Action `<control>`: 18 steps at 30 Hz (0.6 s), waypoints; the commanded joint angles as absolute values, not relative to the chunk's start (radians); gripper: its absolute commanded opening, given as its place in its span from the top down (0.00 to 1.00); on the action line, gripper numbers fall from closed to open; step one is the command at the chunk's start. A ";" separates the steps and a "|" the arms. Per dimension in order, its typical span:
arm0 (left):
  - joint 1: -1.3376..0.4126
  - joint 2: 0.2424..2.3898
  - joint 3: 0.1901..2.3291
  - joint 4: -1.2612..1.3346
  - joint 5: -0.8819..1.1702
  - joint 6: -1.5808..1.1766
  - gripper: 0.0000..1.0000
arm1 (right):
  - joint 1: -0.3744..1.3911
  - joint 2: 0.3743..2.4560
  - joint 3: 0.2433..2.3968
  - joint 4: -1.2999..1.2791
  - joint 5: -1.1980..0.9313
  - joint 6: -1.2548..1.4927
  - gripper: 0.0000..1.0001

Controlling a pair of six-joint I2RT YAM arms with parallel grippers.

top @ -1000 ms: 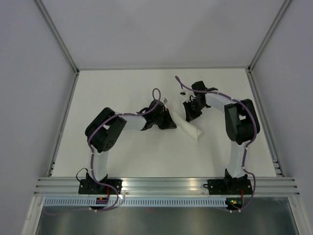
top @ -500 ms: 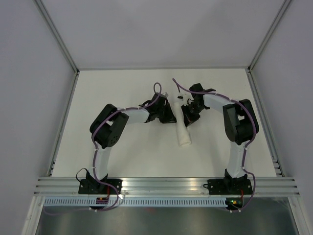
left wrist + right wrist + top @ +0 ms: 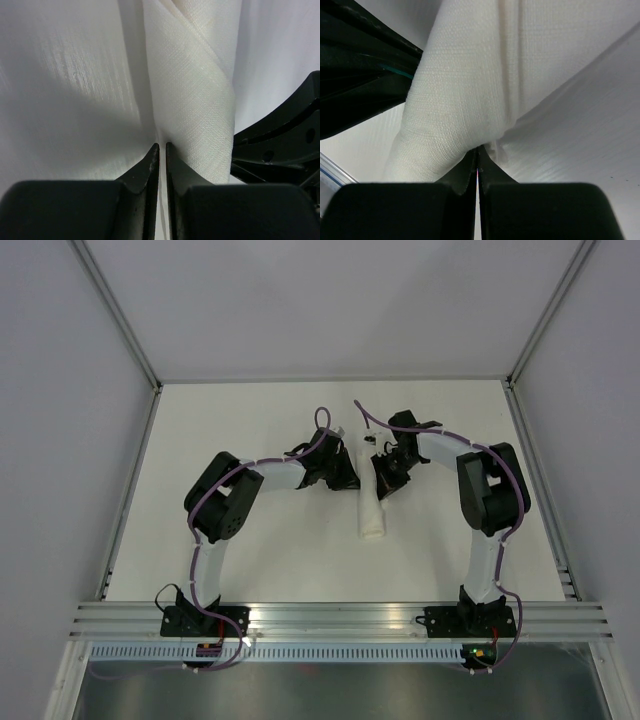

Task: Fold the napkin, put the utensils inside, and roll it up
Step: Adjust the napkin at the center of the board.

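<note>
Napkin (image 3: 370, 512) roll has swung round: a second ago it lay slanted, its free end pointing toward the right arm's side. Now it runs almost straight toward the near edge of the table (image 3: 250, 560), free end shifted left. Left end effector (image 3: 347, 476) moved a bit farther from the bases, elbow shifted right. Right end effector (image 3: 383, 480) nudged slightly left.

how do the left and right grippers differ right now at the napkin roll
The left gripper shows a thin slit between its fingers; the right gripper has its fingers pressed fully together. The left gripper sits on the left of the rolled napkin, the right gripper on its right. Both meet the roll near its middle, tips at the cloth; whether either pinches it is unclear.
</note>
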State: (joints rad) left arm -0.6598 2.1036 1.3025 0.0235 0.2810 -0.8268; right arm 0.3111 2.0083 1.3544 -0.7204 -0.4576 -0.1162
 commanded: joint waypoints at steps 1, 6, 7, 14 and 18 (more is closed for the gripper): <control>-0.653 2.092 1.299 0.023 0.298 -0.798 0.86 | 0.292 1.944 1.383 -0.722 -0.453 -0.109 0.99; -0.650 2.086 1.289 0.034 0.310 -0.798 0.86 | 0.247 1.910 1.434 -0.756 -0.448 -0.104 0.97; -0.649 2.085 1.287 0.035 0.310 -0.796 0.86 | 0.244 1.907 1.445 -0.759 -0.451 -0.103 0.96; -0.644 2.065 1.244 0.052 0.322 -0.793 0.87 | 0.235 1.884 1.428 -0.784 -0.408 -0.123 0.96; -0.643 2.037 1.203 0.074 0.348 -0.795 0.87 | 0.230 1.865 1.359 -0.811 -0.397 -0.163 0.96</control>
State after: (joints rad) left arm -0.6479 2.0892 1.2446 0.0704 0.3210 -0.8242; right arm 0.2325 1.9137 1.4017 -0.7681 -0.4213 -0.1284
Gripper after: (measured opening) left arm 0.135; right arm 0.040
